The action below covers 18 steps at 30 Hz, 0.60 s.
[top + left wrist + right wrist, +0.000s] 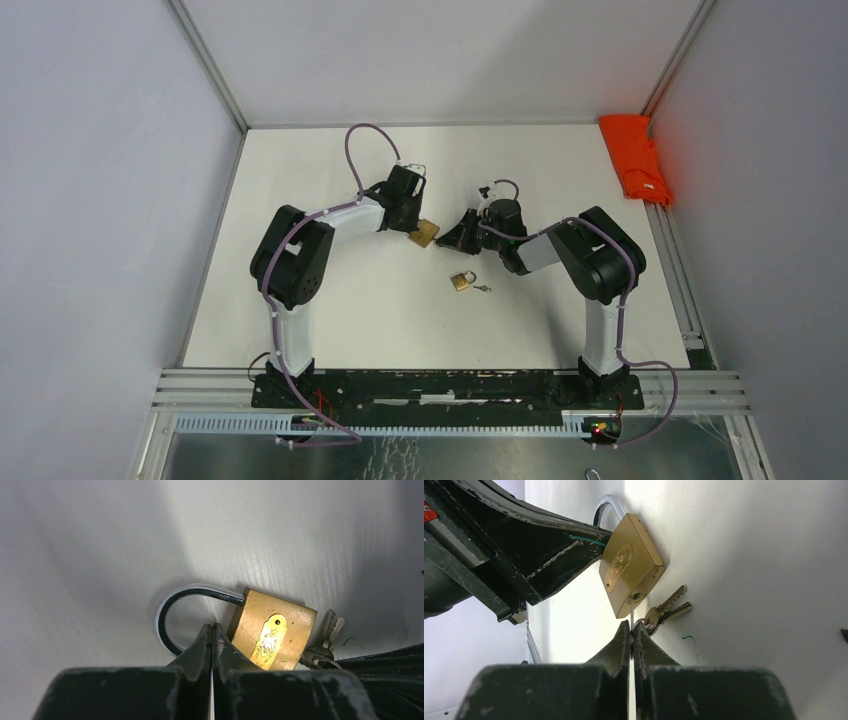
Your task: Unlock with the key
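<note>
White table (pixel 350 300); key (pixel 631 611) at padlock (pixel 631 562) mostly hidden by right end effector (pixel 631 629).

I can read nothing for certain. The padlock (pixel 250 617) has a small embossed plate (pixel 270 641) with lettering, but it is too fine and blurred to make out.

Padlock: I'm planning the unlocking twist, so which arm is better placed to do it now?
Right. The right gripper pinches the key with its tip at the keyhole of the padlock; the left gripper is set inside the shackle, steadying it.
</note>
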Each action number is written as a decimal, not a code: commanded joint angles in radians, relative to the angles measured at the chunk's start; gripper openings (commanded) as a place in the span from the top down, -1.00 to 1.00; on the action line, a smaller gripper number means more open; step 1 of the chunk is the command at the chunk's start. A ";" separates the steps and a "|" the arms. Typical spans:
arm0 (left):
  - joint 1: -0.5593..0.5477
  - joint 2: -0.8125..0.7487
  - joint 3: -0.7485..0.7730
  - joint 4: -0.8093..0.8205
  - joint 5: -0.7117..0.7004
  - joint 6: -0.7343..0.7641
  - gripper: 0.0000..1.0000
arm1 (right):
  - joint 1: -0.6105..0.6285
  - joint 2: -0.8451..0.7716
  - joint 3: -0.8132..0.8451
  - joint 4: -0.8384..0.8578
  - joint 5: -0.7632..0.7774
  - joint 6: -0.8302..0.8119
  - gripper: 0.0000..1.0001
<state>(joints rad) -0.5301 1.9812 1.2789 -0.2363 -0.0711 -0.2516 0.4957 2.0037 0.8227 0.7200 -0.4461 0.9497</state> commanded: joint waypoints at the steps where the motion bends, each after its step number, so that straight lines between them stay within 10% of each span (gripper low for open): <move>1: -0.022 0.042 -0.049 -0.136 0.058 -0.032 0.96 | 0.003 -0.002 0.033 0.067 -0.011 0.010 1.00; 18: -0.026 0.036 -0.047 -0.135 0.065 -0.032 0.96 | 0.002 -0.003 0.088 -0.113 0.018 -0.027 1.00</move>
<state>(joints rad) -0.5301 1.9812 1.2789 -0.2363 -0.0696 -0.2512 0.4953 2.0075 0.8719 0.6243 -0.4469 0.9436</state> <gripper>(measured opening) 0.025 0.010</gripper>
